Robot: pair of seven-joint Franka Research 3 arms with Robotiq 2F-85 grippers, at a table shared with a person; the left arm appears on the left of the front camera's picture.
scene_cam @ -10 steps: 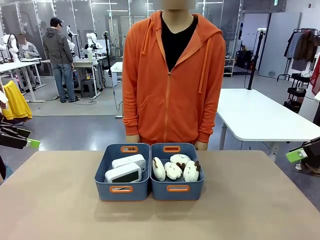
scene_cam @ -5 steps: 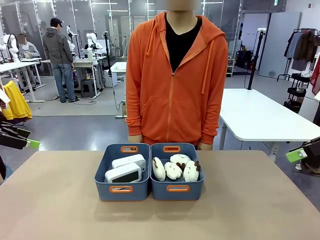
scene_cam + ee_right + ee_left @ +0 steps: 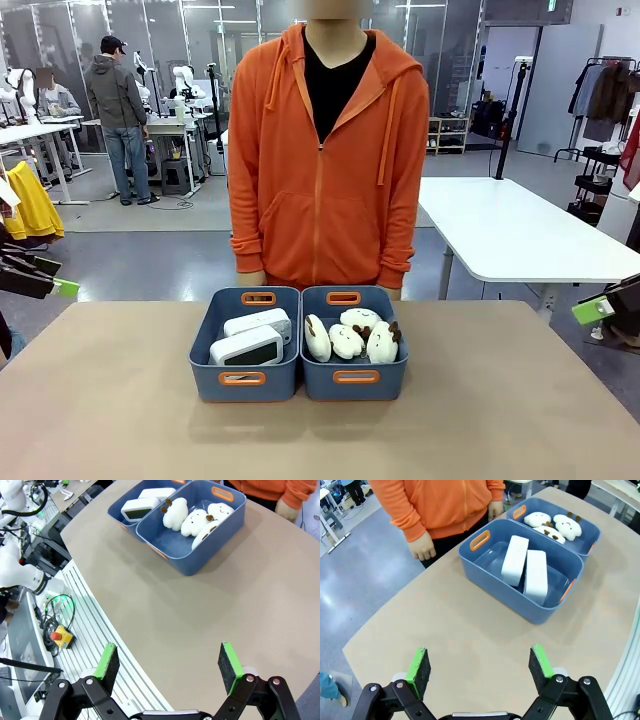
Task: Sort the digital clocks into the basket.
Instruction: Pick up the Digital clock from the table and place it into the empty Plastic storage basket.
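Two digital clocks in the basket, well beyond the open left pincer.

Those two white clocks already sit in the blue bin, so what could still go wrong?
Not much, I'd guess. The two digital clocks lean on each other in the left basket, so a bump might shift them. The plush toys fill the twin bin touching it, an easy mix-up. Both hands, left and right, hang open off the table edge; the person stands close.

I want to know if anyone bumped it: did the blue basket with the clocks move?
No. The basket sits in the same spot on the table, touching the other bin, both digital clocks inside.
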